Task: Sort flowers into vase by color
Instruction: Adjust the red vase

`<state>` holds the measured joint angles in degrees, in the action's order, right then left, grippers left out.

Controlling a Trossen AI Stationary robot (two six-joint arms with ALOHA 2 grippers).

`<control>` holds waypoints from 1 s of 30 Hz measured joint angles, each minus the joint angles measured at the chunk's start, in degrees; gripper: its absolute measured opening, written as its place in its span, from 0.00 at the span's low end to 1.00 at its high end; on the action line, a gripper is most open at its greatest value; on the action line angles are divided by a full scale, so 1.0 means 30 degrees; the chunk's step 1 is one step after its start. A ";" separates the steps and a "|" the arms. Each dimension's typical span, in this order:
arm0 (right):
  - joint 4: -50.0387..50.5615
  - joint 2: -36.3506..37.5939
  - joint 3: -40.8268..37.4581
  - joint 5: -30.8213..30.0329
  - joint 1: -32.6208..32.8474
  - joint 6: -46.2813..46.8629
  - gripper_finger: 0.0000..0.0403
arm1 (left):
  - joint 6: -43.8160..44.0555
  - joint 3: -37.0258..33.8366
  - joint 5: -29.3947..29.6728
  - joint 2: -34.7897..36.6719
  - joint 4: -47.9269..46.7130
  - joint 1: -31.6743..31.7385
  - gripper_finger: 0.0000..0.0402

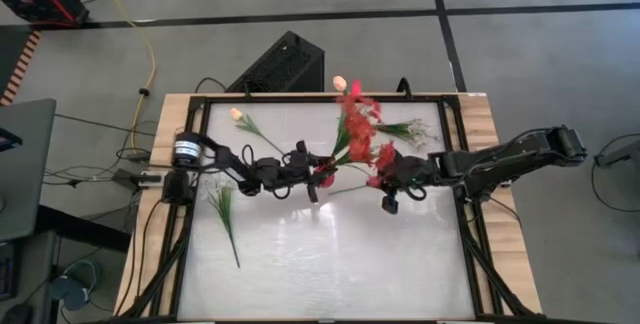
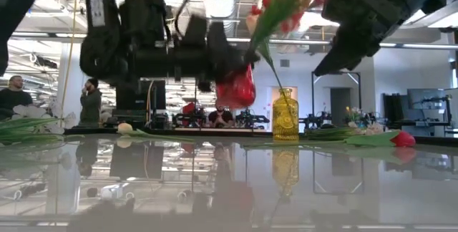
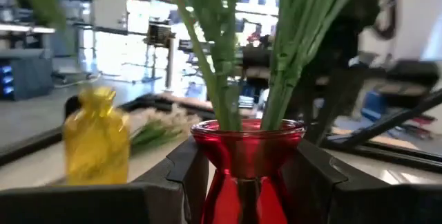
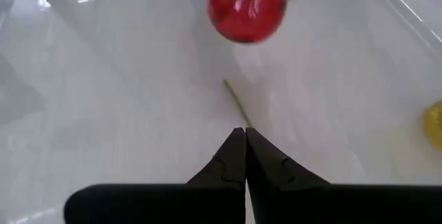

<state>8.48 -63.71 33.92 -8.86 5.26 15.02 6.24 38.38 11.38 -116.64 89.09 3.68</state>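
My left gripper (image 1: 316, 176) is shut on a red glass vase (image 3: 243, 156) that holds several green stems (image 3: 219, 58) topped with red flowers (image 1: 357, 119). The vase (image 2: 236, 89) hangs above the table's middle. A yellow vase (image 2: 285, 114) stands at the far edge. My right gripper (image 4: 245, 135) is shut and empty. It hangs above the table just right of the red vase, slanting down toward the tabletop. Under it a loose green stem (image 4: 235, 103) lies on the table, with a red flower head (image 1: 378, 178) at its right end. My left gripper pinches the red vase at its narrow neck (image 3: 238, 172), just under the rim, one finger (image 3: 185, 177) on each side. The fingers come in about level from the table's left. The vase is lifted clear of the table, its mouth up, and the flowers lean toward the far right.
A pale peach tulip (image 1: 238, 115) lies at the far left and a green sprig (image 1: 226, 214) at the left. White sprigs (image 1: 410, 130) lie at the far right. A black frame (image 1: 455, 164) rims the glossy white tabletop. People stand in the room behind (image 2: 89, 96).
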 joint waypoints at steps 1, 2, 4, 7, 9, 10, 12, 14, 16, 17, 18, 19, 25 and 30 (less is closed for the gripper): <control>-0.0326 0.0015 -0.0175 0.0005 0.0000 0.0002 0.07 | 0.0265 0.0040 0.0348 -0.0592 0.0263 0.0054 0.33; -0.0629 0.0003 -0.0251 0.0007 0.0000 0.0006 0.07 | 0.0506 0.0094 0.0726 -0.0956 -0.0074 0.0136 0.33; -0.0881 -0.0011 -0.0319 0.0007 -0.0007 -0.0017 0.07 | 0.0520 0.0573 0.0954 -0.1630 0.0027 0.0217 0.33; -0.1582 -0.0109 -0.0515 0.0007 0.0000 -0.0100 0.07 | 0.0519 0.0904 0.0959 -0.1764 0.0095 0.0187 0.33; -0.1688 -0.0115 -0.0639 0.0007 0.0000 -0.0158 0.08 | 0.0234 0.0988 0.0983 -0.1963 -0.0050 0.0159 0.33; -0.2055 -0.0113 -0.0767 0.0000 0.0000 -0.0169 0.08 | 0.0092 0.0917 0.0992 -0.2012 -0.0059 0.0156 0.33; -0.2603 -0.0106 -0.1147 0.0000 0.0000 -0.0166 0.08 | 0.0063 0.0900 0.1361 -0.2027 -0.0153 0.0182 0.33; -0.3128 -0.0141 -0.1501 -0.0001 0.0000 -0.0165 0.08 | 0.0263 0.0930 0.2206 -0.2027 -0.0691 0.0184 0.33; -0.4424 -0.0331 -0.1952 -0.0007 0.0000 -0.0183 0.08 | 0.0373 0.0908 0.2505 -0.2113 -0.1636 0.0196 0.33; -0.5096 -0.0420 -0.2272 -0.0006 0.0000 -0.0309 0.08 | 0.0259 0.0892 0.2582 -0.2152 -0.1730 0.0199 0.33; -0.5589 -0.0550 -0.2556 -0.0007 0.0000 -0.0440 0.08 | 0.0057 0.0886 0.2612 -0.2155 -0.1679 0.0183 0.33; -0.6222 -0.0836 -0.2788 -0.0019 0.0000 -0.0448 0.08 | -0.0075 0.0897 0.2668 -0.2134 -0.1525 0.0160 0.33; -1.1157 -0.4013 -0.3624 -0.1646 -0.0325 -0.0476 0.08 | -0.0237 0.0908 0.2928 -0.2114 -0.2022 0.0045 0.33; -1.6013 -0.7584 -0.3628 -0.4556 -0.1565 -0.2079 0.07 | -0.0794 0.0901 0.2849 -0.2114 -0.1957 -0.0355 0.45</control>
<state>-39.56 -86.46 23.03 -22.53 0.56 8.78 3.86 41.08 19.93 -122.98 83.22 2.61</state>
